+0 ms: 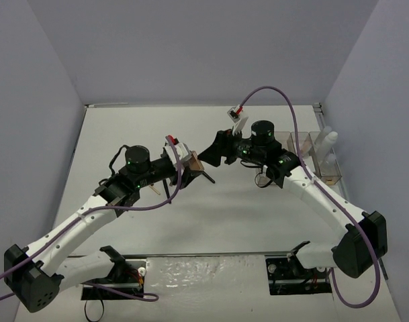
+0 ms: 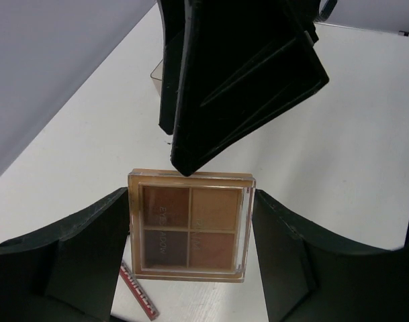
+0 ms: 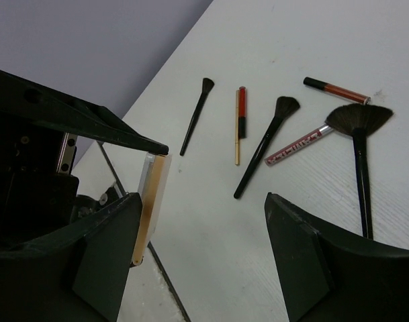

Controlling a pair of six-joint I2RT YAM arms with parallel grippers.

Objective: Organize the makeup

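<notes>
Gripped palette [image 2: 191, 228] in left end effector [image 2: 189, 194]; held right end effector [image 3: 203, 200] released, overhanging palette; saw brushes [image 3: 266, 144], pencil [image 3: 240, 124] strewn on surface [image 3: 311, 40].

Overhead and wrist close-ups, common palette [image 2: 191, 231]

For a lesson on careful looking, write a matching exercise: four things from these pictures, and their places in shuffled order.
Things: 1 palette; 2 fan brush; 3 organizer; 4 pencil.
Places: A at the table's right edge; B between thin brush and round brush; C in the left gripper; D rightmost makeup item in right wrist view.
Pairs: 1-C, 2-D, 3-A, 4-B.
</notes>
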